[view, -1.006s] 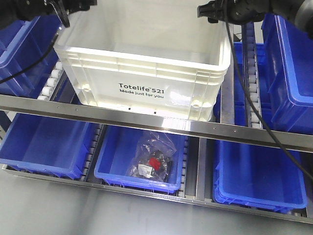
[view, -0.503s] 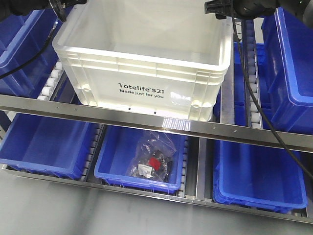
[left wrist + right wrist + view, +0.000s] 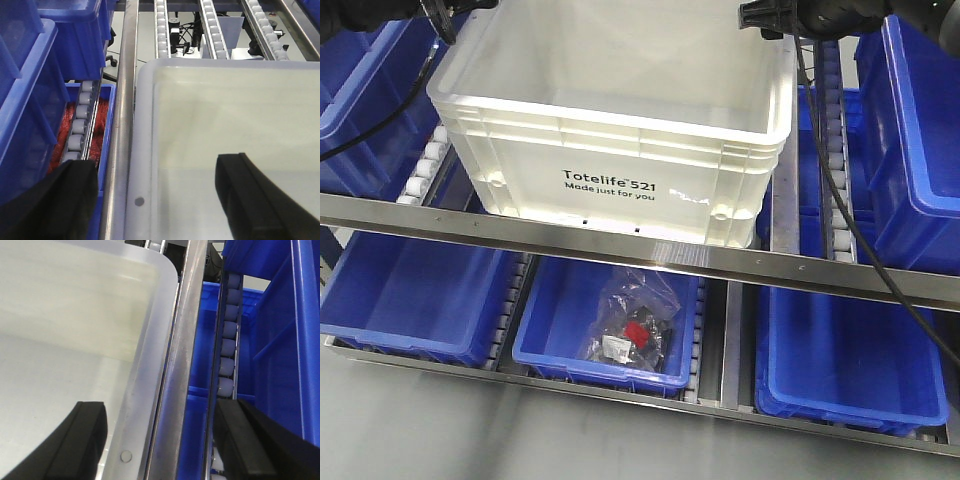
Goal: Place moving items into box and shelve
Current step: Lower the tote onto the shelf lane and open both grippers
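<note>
The white box (image 3: 610, 150), printed "Totelife 521", stands on the upper shelf level above the steel front rail. My left gripper (image 3: 440, 10) is at the box's far left corner. In the left wrist view it is open (image 3: 155, 195), its fingers straddling the box's left rim (image 3: 145, 150) without touching it. My right gripper (image 3: 770, 18) is at the far right corner. The right wrist view shows it open (image 3: 162, 440), one finger inside the box and one outside the rim (image 3: 145, 390). The moving items are out of view; the box's inside looks pale and bare where it shows.
Blue bins (image 3: 410, 290) fill the lower level, and more stand to either side of the box (image 3: 920, 150). A clear bag of small parts (image 3: 635, 330) lies in the lower middle bin. A steel rail (image 3: 640, 250) crosses in front. Roller tracks (image 3: 80, 130) flank the box.
Over the first half second both grippers moved slightly up, while the box stayed in place on the shelf; since then nothing has moved.
</note>
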Controlling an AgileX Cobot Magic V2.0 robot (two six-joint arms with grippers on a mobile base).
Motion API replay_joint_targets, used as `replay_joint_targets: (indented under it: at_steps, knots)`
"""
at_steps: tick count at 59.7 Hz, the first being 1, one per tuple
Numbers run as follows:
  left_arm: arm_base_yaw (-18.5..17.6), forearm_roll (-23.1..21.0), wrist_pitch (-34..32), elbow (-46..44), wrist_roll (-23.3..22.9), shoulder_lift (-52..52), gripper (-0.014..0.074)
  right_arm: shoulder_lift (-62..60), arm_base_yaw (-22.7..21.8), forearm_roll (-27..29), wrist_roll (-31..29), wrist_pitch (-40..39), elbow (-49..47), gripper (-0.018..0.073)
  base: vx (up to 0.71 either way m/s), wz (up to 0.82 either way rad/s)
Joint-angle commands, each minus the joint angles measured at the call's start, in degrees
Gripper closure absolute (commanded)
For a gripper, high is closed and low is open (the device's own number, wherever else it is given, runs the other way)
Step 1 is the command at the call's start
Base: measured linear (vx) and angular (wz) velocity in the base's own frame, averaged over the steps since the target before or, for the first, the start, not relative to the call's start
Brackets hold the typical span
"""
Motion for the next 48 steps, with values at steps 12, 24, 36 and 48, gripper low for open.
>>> replay_joint_targets:
  at_steps: [12,24,36,48]
  knots:
    - [-0.2,0.0,-4.5,-2.0,-0.2,-3.3,0.0007,-3.4,-0.1,-2.2,0.1,-2.9,-2.0,0.0047,0.00,0.00]
    - [-0.2,0.0,-4.5,-2.0,-0.2,-3.3,0.0007,-3.4,-0.1,-2.2,0.1,-2.9,-2.0,0.0047,0.00,0.00]
    - [-0.2,0.0,-4.5,-2.0,-0.2,-3.5,0.0007,-3.4,-0.1,-2.2,0.1,-2.9,-2.0,0.0047,0.00,0.00]
    - [-0.2,0.0,-4.5,-2.0,-0.2,-4.3,0.0007,-3.4,-0.1,-2.2,0.1,-2.9,-2.0,0.0047,0.00,0.00]
